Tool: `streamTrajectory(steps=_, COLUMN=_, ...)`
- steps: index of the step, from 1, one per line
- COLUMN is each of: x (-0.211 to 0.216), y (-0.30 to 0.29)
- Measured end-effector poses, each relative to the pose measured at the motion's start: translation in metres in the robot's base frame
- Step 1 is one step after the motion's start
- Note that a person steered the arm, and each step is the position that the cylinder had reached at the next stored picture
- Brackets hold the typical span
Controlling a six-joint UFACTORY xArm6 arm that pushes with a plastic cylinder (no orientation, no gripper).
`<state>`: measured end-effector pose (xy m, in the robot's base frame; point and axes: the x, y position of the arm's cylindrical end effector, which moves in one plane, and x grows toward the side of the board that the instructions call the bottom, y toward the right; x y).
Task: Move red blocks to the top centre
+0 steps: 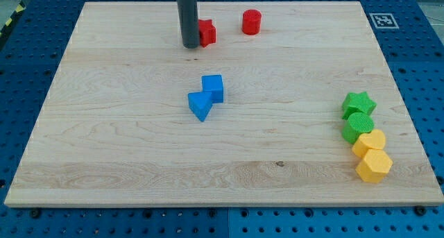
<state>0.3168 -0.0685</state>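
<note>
A red star-shaped block (207, 32) lies near the view's top, left of centre. A red cylinder (251, 21) stands to its right, apart from it. My tip (189, 46) rests on the board right against the left side of the red star block. The dark rod rises straight up out of the view and hides part of that block's left edge.
A blue cube (214, 87) and a blue angular block (199, 105) touch near the board's middle. At the view's right stand a green star (358, 103), a green cylinder (358, 126), a yellow block (369, 143) and a yellow hexagon (374, 166). The wooden board (104, 141) lies on a blue pegboard.
</note>
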Motion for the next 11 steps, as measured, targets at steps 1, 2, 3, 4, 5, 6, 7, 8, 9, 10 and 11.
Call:
streamTrajectory(steps=1, x=-0.003, y=-0.001)
streamTrajectory(steps=2, x=-0.003, y=-0.001)
streamTrajectory(steps=3, x=-0.009, y=-0.004)
streamTrajectory(steps=4, x=-0.019, y=-0.001)
streamTrajectory(steps=5, x=-0.02, y=0.017)
streamTrajectory(steps=6, x=-0.02, y=0.036)
streamTrajectory(steps=7, x=-0.02, y=0.068)
streamTrajectory(steps=8, x=-0.01, y=0.087)
streamTrajectory(steps=9, x=0.017, y=0.099)
streamTrajectory(steps=10, x=0.023, y=0.145)
streamTrajectory(steps=11, x=0.02, y=0.176)
